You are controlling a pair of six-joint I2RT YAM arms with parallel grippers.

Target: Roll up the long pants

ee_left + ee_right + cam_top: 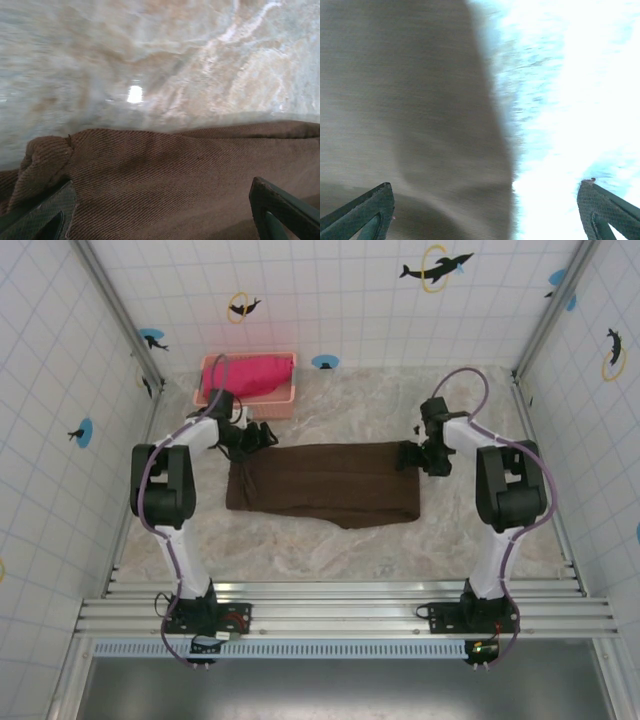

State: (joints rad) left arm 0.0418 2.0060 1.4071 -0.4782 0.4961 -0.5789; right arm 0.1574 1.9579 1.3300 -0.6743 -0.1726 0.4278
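The long pants [325,484] lie folded flat as a dark brown rectangle in the middle of the marble table. My left gripper [262,435] hangs open over their far left corner. In the left wrist view the brown twill [170,175] runs under my left gripper [165,220], with both fingers [280,210] spread wide and nothing between them. My right gripper [412,456] is open at the far right corner. In the right wrist view the pants' edge [420,125] passes between the spread fingertips [367,210] of my right gripper [485,215], ungripped.
A pink basket [283,396] holding a bright pink-red cloth [250,375] stands at the back left, just behind my left arm. Tiled walls close in the table on three sides. Bare marble [330,550] lies in front of the pants.
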